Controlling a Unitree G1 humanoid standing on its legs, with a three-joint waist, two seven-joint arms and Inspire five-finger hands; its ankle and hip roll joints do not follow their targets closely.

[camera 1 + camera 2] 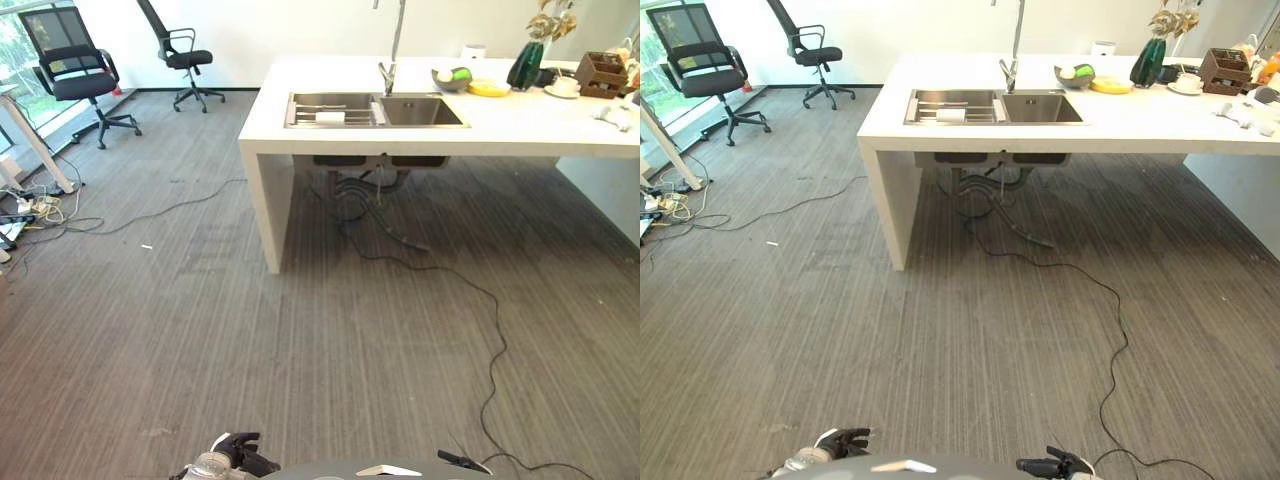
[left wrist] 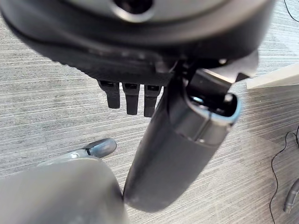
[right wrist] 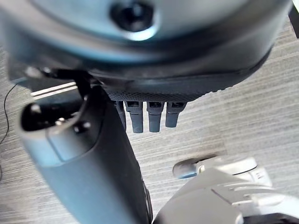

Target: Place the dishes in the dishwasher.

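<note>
1. Grey striped carpet [image 1: 200,330] runs up to a white counter [image 1: 520,125] with a double sink [image 1: 375,110] and a tap [image 1: 390,60].
2. I see a drying rack [image 1: 330,112] in the sink's left basin, holding a small white item.
3. Dishes: a bowl [image 1: 452,78], a yellow plate [image 1: 488,89] and a cup on a saucer [image 1: 565,87] sit on the counter behind the sink.
4. Two office chairs [image 1: 75,70] stand far left.
5. Left hand [image 2: 131,95] hangs low, fingers straight, empty.
6. Right hand [image 3: 149,116] likewise, holding nothing.

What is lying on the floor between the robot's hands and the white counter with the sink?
In the left eye view, grey carpet stretches from the hands to the white counter. A black cable crosses it.
</note>
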